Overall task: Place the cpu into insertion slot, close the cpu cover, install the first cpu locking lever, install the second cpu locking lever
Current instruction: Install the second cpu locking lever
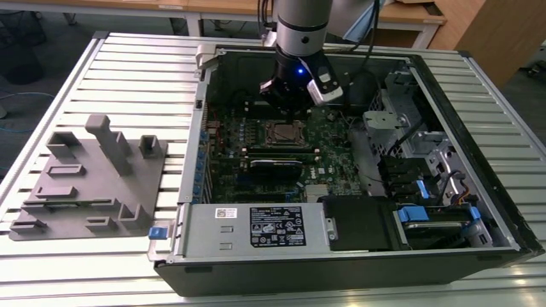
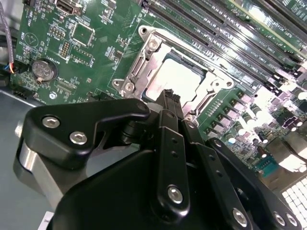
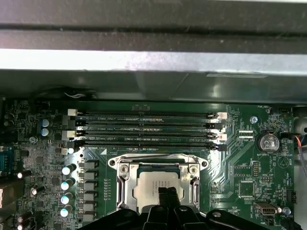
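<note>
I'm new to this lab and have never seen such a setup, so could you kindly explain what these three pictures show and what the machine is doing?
The exterior view shows one robot arm reaching down into an open computer case that lies on a slatted metal table. A grey fixture block sits on the table at the exterior view's left.

The other two pictures come from cameras riding near the arm's wrist, looking down at the green motherboard.

In both wrist views the black gripper has its fingertips drawn together just over the cpu, a silvery square chip. The chip lies in the insertion slot, with the cpu cover, a metal frame, lying around it. The long black strips beside it are memory slots. The gripper holds nothing that I can see.
</note>
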Robot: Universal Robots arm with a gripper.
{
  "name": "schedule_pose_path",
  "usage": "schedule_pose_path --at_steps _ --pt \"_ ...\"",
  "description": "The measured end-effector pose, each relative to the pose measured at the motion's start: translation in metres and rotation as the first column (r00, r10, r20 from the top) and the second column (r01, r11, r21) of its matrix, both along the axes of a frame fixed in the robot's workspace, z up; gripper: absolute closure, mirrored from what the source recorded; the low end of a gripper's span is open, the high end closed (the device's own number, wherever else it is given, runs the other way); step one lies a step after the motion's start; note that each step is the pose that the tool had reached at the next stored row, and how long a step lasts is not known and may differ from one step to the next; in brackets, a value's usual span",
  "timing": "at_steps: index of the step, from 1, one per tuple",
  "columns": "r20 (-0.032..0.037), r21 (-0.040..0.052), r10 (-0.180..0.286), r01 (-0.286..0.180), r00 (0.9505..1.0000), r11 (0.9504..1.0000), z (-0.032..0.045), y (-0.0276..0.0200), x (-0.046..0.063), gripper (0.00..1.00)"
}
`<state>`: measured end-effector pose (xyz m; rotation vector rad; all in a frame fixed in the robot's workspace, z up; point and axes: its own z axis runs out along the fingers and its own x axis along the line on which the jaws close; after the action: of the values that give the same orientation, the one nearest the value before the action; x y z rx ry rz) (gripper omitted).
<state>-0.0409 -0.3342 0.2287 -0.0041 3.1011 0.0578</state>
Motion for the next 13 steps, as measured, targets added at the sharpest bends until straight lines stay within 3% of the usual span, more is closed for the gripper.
schedule_pose_path --at_steps 2,13 --pt "-0.0001 -0.0003 0.000 0.000 1.0000 1.0000 0.0055 0.0000 0.0000 0.89" --pt "-0.0002 -0.0003 0.000 0.000 1.0000 1.0000 0.0068 0.0000 0.0000 0.89"
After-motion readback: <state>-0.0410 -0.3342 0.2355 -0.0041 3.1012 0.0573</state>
